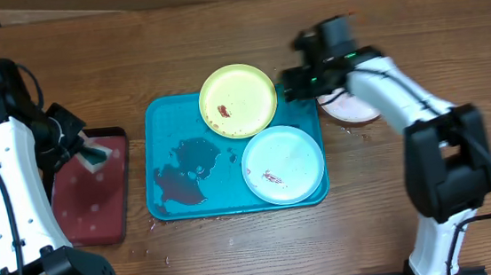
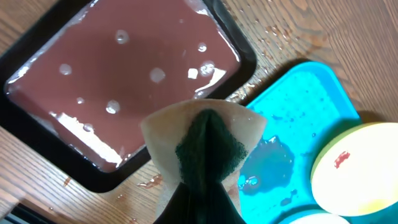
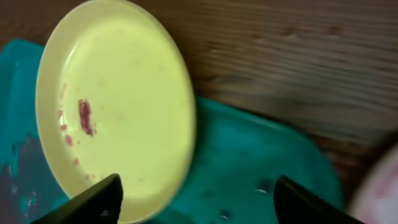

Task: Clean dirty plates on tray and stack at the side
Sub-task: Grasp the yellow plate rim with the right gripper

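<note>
Hovering over the black-rimmed dark red tray (image 1: 91, 204), the left end effector (image 1: 86, 150) is clamped on a sponge (image 2: 205, 149). The right end effector (image 3: 199, 196) hangs with its fingers spread wide above the yellow-green plate (image 1: 238, 100), at its right edge. That plate, smeared red, sits at the turquoise tray's (image 1: 160, 127) far rim. The mint plate (image 1: 283, 163), also smeared, lies in its near right corner. The white plate (image 1: 350, 108) rests on the desk (image 1: 238, 254) just right of the tray.

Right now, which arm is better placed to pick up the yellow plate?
Right. The right gripper hangs open beside the yellow plate, while the left gripper is shut on the sponge over the dark red tray.
</note>
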Controlling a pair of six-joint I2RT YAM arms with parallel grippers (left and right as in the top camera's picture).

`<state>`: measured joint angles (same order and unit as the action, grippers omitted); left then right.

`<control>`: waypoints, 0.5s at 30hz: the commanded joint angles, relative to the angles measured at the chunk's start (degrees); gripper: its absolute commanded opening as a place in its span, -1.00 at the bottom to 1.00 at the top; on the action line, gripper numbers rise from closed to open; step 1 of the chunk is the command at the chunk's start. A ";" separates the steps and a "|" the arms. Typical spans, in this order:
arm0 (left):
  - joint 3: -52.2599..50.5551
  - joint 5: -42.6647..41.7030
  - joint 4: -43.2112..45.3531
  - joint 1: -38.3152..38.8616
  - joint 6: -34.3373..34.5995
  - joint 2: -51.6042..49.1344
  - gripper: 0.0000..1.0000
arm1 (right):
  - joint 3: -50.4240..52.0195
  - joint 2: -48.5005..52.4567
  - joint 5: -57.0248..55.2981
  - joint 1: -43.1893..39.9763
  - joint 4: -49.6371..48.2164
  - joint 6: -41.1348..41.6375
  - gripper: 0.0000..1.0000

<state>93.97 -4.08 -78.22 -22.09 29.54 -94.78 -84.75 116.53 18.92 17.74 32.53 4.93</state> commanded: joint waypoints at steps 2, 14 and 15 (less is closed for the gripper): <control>-0.13 0.00 0.22 1.73 -2.14 -0.46 -0.92 | -0.50 0.35 -13.16 5.29 -4.44 4.52 0.58; -0.13 -0.02 0.66 2.69 -2.56 -0.46 -0.91 | -0.50 7.80 -11.08 6.32 -5.09 7.56 0.25; -0.13 -0.04 0.66 2.80 -2.56 -0.46 -0.91 | -0.50 7.80 -11.08 6.49 -5.09 7.58 0.11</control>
<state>93.97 -4.08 -77.91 -19.84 28.27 -94.78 -85.27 123.09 6.15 23.99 26.96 11.77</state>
